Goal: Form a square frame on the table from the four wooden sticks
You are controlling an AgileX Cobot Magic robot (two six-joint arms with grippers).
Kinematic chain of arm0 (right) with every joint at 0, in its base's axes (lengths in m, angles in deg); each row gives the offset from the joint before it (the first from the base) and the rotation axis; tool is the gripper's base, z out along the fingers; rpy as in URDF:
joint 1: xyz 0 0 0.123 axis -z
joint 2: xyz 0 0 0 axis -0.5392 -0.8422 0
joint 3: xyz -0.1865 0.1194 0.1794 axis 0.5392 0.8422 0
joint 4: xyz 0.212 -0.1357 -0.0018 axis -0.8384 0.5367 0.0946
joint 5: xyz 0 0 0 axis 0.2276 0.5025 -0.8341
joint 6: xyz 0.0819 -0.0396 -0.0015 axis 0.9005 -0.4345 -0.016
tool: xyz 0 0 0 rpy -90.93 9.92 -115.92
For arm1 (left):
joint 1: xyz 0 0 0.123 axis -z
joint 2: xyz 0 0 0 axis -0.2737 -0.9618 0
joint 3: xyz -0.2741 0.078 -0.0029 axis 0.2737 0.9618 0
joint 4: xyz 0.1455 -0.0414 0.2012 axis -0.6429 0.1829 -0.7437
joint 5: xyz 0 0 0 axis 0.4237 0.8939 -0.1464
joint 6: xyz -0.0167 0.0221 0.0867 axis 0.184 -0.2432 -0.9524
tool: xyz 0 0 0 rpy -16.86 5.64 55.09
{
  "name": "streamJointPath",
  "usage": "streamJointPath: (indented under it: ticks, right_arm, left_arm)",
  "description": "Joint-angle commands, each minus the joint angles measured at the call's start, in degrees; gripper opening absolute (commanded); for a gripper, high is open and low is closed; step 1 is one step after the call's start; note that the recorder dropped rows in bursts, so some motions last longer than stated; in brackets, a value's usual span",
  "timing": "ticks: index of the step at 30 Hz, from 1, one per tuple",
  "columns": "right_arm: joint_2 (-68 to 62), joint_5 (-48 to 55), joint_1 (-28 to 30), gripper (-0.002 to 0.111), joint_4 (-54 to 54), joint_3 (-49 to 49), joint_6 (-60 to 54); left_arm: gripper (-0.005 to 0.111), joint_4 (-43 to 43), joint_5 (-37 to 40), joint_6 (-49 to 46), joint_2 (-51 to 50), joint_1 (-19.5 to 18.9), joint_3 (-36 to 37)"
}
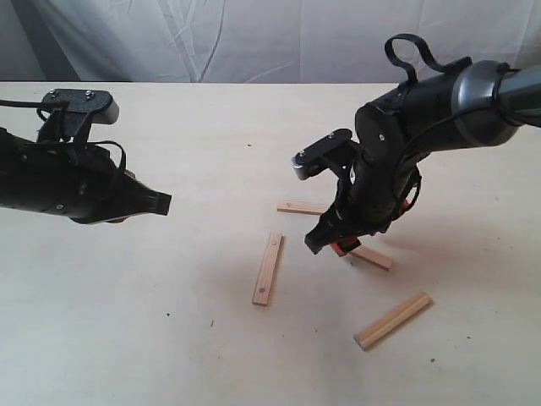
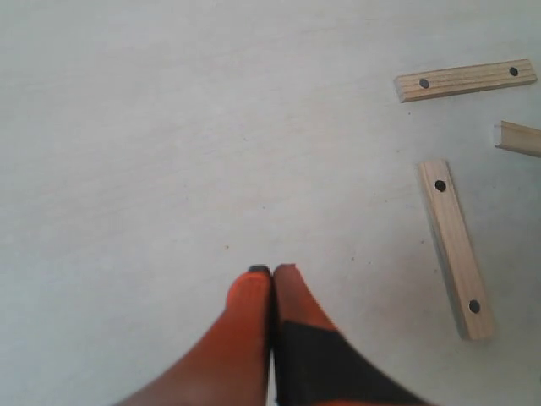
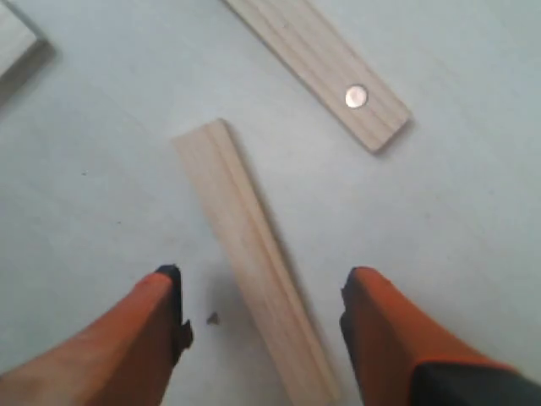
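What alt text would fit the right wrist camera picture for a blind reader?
An open claw with orange fingers straddles a plain wooden stick lying on a pale table, without touching it. A second stick with a round dot near its end lies beyond, and the corner of a third stick shows at the edge.

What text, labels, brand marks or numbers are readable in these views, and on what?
None: no readable text in any view.
Flat light-tan wooden sticks: only small dark holes, no print.
Black-and-orange left gripper and right gripper: no labels visible.
Pale cream table: only tiny dark specks.
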Motion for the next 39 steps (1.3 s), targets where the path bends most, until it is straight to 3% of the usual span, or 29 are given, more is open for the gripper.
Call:
streamJointPath:
  ticks: [1, 7, 9, 10, 11, 13, 15, 25, 39]
  right_arm:
    - [-0.80, -0.13, 0.24, 0.056, 2.18, -0.19, -3.58]
    - [-3.79, 0.49, 0.24, 0.051, 2.08, -0.19, -5.40]
    - [-3.92, 0.24, 0.24, 0.031, 1.24, -0.19, -5.40]
    - [-3.92, 0.51, 0.24, 0.012, 0.61, -0.19, -5.40]
    - [-3.92, 0.99, 0.24, 0.001, 0.04, -0.19, -5.40]
    - [-3.61, 2.69, 0.24, 0.000, -2.01, -0.31, -5.29]
    - [-0.84, 3.26, 0.24, 0.000, -4.94, -0.31, 1.85]
    - [0.44, -2.17, 0.24, 0.000, -3.37, -3.59, 24.10]
    - [-3.62, -3.27, 0.24, 0.000, 1.47, -3.59, 32.58]
  left_arm:
    - [0.000, 0.63, -0.34, 0.02, 0.54, 0.05, 0.28]
    - [0.000, 0.63, -0.34, 0.02, 0.54, 0.05, 0.28]
    - [0.000, 0.63, -0.46, 0.02, 0.54, 0.05, 0.28]
    - [0.000, 0.63, -0.46, 0.02, 0.54, 0.05, 0.28]
    - [0.000, 0.63, -0.46, 0.02, 0.54, 0.05, 0.28]
    - [0.000, 0.63, -0.46, 0.02, 0.54, 0.05, 0.28]
    - [0.000, 0.63, -0.59, 0.02, 0.54, 0.05, 0.28]
    - [0.000, 0.63, -0.59, 0.02, 0.54, 0.05, 0.28]
    - [0.000, 0.63, -1.23, 0.02, 0.54, 0.05, 0.28]
